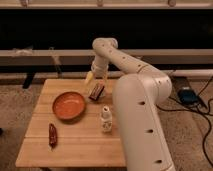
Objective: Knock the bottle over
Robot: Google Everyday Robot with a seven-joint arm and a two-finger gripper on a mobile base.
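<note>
Upright on the wooden tabletop [75, 150], right of centre: the small whitish bottle [106, 119], white cap on top, near the orange bowl [69, 106] but apart from it. Over the far edge of the tabletop: the hand [96, 77], pointing down from the white arm [135, 100], well apart from the bottle. Wide or narrow: wide open. Just in front of the hand, a dark flat packet [96, 91], beside the bowl's far right rim. Toward the front left, a long dark-red thing [52, 135], lying flat.
</note>
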